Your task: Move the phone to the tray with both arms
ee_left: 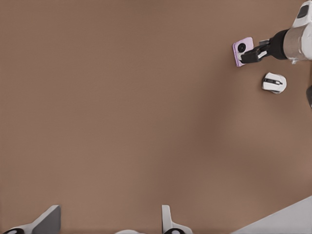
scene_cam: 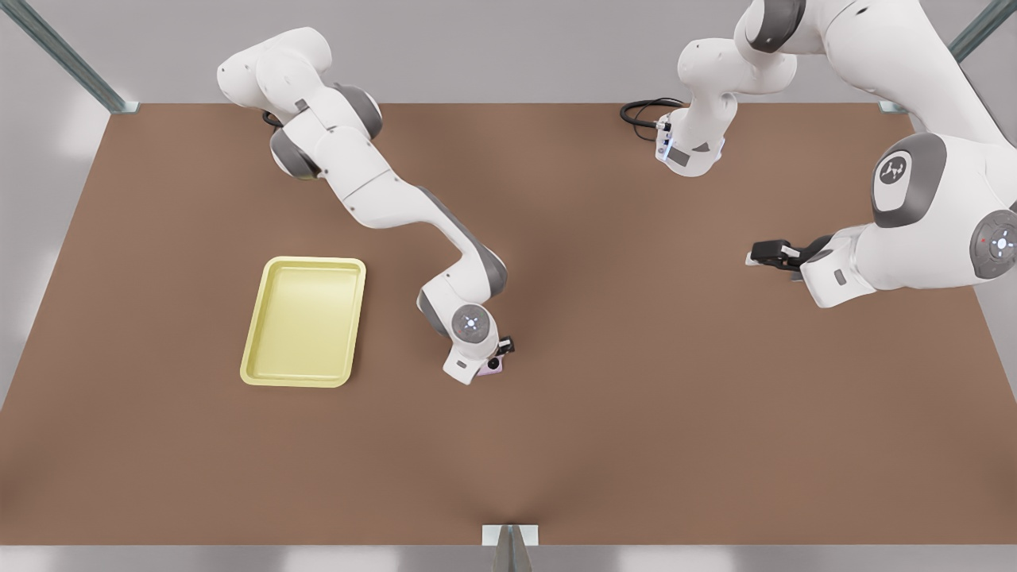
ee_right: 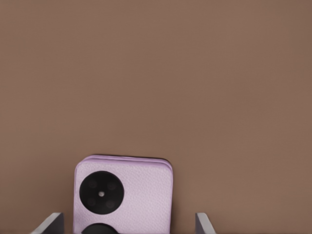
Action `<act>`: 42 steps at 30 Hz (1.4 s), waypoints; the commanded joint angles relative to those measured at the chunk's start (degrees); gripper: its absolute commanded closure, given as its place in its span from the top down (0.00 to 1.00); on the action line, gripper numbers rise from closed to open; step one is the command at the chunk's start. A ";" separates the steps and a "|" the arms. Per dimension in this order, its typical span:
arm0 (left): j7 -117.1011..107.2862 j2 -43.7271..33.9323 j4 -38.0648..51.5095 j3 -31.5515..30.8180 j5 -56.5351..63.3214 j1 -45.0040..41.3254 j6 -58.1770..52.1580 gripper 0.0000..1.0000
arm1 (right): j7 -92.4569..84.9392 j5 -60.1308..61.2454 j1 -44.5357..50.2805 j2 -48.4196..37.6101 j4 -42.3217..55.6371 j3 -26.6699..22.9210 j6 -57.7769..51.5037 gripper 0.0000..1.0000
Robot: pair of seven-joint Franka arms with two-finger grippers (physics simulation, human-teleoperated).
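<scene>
The pale pink-lilac phone [scene_cam: 492, 366] lies flat on the brown table, right of the pale yellow tray [scene_cam: 314, 260]. The arm on the front view's left carries my right gripper [scene_cam: 500, 355], lowered over the phone. In the right wrist view that gripper [ee_right: 127, 222] is open, its fingertips [ee_right: 53, 222] either side of the phone [ee_right: 124, 195] with small gaps. My left gripper [scene_cam: 756, 254] waits far off at the front view's right, open [ee_left: 107, 220] over bare table. The left wrist view shows the phone [ee_left: 242, 50] and the right gripper [ee_left: 253, 53] in the distance.
A white-and-black computer mouse [ee_left: 274, 82] lies on the table close to the phone. Metal frame posts stand at the table's corners [scene_cam: 119, 103] and at its front edge [scene_cam: 509, 540]. A black cable [scene_cam: 643, 110] loops at the back.
</scene>
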 commanded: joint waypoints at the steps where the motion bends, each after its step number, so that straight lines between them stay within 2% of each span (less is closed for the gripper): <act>1: 1.83 -0.10 -0.02 0.01 0.04 0.00 -0.10 1.00 | -9.17 -0.24 0.01 0.15 0.16 0.00 0.32 1.00; 25: 2.19 0.43 0.07 0.01 1.01 0.00 0.77 1.00 | -8.99 0.02 0.63 1.47 0.16 -1.15 3.22 1.00; 28: 2.27 0.60 0.07 0.01 1.01 0.00 0.77 1.00 | -9.08 0.02 0.63 1.47 0.25 -1.59 3.22 0.91; 31: 2.27 0.78 0.07 -0.08 1.01 0.00 0.86 1.00 | -9.26 0.02 0.63 1.56 -0.02 -1.59 3.31 0.88; 32: 2.27 0.87 0.07 -0.08 1.01 0.00 1.04 1.00 | -9.43 0.02 0.63 1.47 0.16 -1.59 3.31 0.79; 33: 2.27 0.95 0.07 -0.08 1.01 0.00 1.30 1.00 | -9.43 0.02 0.63 1.47 0.16 -1.67 3.31 0.76; 38: 2.27 1.13 0.07 -0.08 1.01 0.00 1.39 1.00 | -9.61 -0.07 -0.25 -1.34 -0.19 -1.67 2.43 0.76; 42: 2.27 0.87 0.24 -0.08 0.92 0.00 1.39 1.00 | -17.69 0.46 -7.72 -12.24 -9.15 -1.67 2.52 0.76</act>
